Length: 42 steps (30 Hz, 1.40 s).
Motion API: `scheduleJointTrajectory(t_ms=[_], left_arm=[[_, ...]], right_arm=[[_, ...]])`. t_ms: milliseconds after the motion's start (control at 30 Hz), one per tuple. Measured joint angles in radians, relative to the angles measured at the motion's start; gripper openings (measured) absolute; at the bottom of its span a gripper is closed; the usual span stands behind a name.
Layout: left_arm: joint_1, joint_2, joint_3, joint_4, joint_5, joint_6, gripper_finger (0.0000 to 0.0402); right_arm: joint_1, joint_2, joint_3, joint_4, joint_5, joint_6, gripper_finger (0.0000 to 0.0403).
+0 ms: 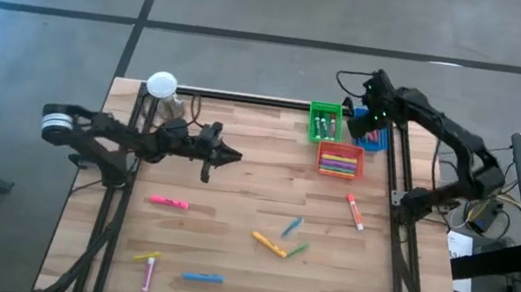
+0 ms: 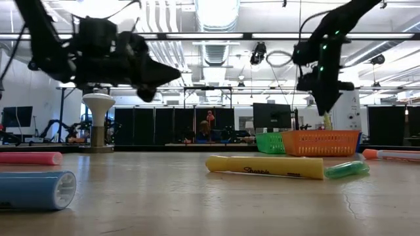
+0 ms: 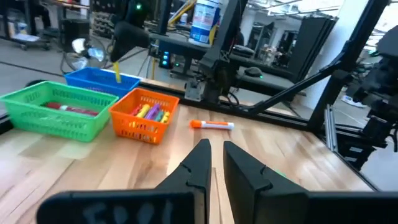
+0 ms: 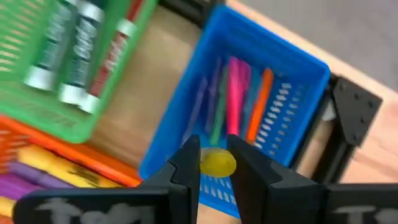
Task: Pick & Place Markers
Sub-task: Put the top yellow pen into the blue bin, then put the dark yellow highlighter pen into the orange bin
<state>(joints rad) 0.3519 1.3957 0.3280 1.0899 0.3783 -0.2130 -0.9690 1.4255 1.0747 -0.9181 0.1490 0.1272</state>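
Hovering over the blue bin (image 4: 249,112) at the tabletop's (image 1: 231,213) far right corner, the right pincer (image 4: 214,163) has its fingers closed on a yellow marker (image 4: 217,162), which hangs end-down just above the bin's near wall. Pink, orange, green and purple markers lie inside that bin. Beside it, the green bin (image 1: 324,122) holds white-barrelled markers and the orange bin (image 1: 340,161) holds several coloured ones. The left pincer (image 3: 213,163) hangs above the tabletop's left half, its fingers nearly together with nothing between them. Loose markers lie scattered over the near tabletop: a pink one (image 1: 168,202), a yellow one (image 2: 264,166), a blue one (image 1: 203,278) and a white-barrelled one (image 3: 212,125) near the orange bin.
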Motion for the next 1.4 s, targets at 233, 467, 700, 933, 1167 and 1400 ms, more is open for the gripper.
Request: scheduleJointTrajectory(t_ms=[233,467,700,933,1167,1400], left_arm=[[0.0,-0.157,-0.134,-0.01,-0.076,0.002,0.0037],[0.0,-0.253,-0.202,-0.06,-0.126,-0.044,0.0037],[0.0,-0.275,-0.219,-0.084,-0.126,-0.054,0.0037],[0.0,-0.275,-0.219,-0.16,-0.126,-0.171,0.0037],[0.0,-0.275,-0.213,-0.188,-0.135,-0.175,0.0037],[0.0,-0.275,-0.193,-0.187,-0.211,-0.193,0.0037]], right_arm=[[-0.026,0.186,0.117,-0.128,0.031,-0.043,0.0066],[-0.03,0.261,0.165,-0.148,0.037,-0.061,0.0091],[-0.024,0.192,0.162,-0.096,0.037,-0.046,0.0153],[0.005,0.005,0.084,-0.02,0.037,-0.029,0.0158],[0.108,-0.272,-0.128,0.233,0.022,-0.051,0.0095],[0.179,-0.416,-0.325,0.502,-0.319,0.024,0.0045]])
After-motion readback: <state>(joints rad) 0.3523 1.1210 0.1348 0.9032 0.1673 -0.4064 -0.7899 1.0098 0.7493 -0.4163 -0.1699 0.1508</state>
